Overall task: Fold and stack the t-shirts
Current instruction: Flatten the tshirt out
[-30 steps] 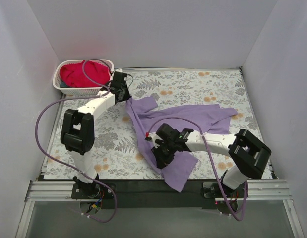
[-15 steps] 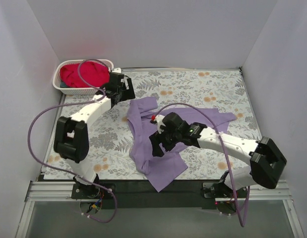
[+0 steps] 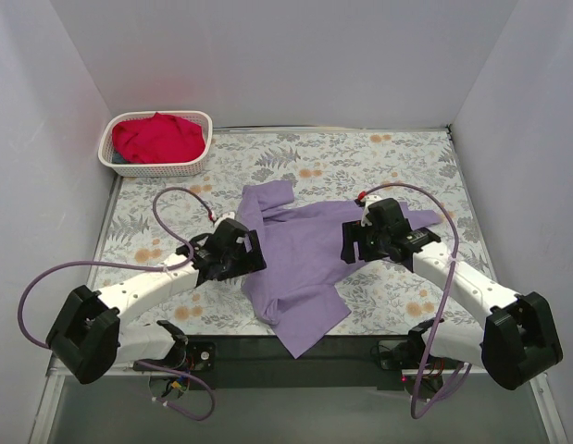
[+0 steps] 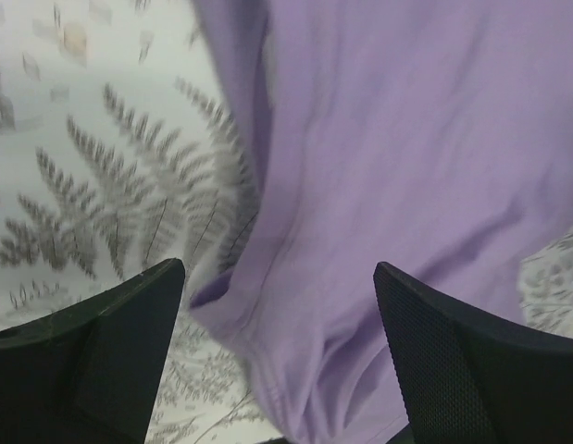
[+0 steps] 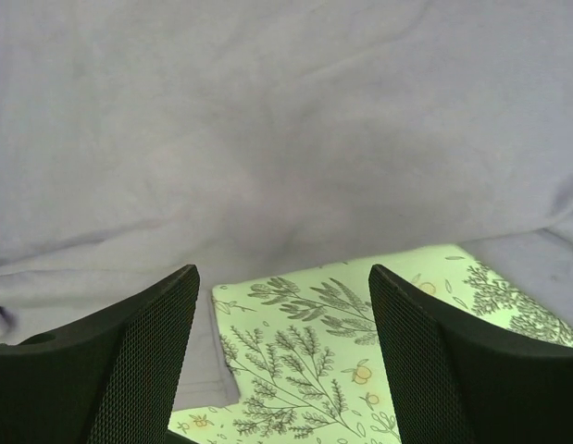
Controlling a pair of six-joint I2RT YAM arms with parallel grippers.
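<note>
1. The lavender shirt (image 3: 300, 254) lies rumpled at mid-table (image 3: 360, 157), one near corner over the front edge; a second ago it was drawn out between the two arms, and it now rests slack.
2. The left gripper (image 3: 249, 256), clenched on a far corner by the basket (image 3: 201, 118) a second ago, is now released at the shirt's left hem; its jaws are empty.
3. The right gripper (image 3: 353, 242), earlier pinching the near part, is likewise released and hovers over the right edge.
4. The red shirt (image 3: 156, 139) remains in the basket.
5. Judgement: the spreading pull is over; the cloth is not yet flat, so fresh grasps precede any fold.
</note>
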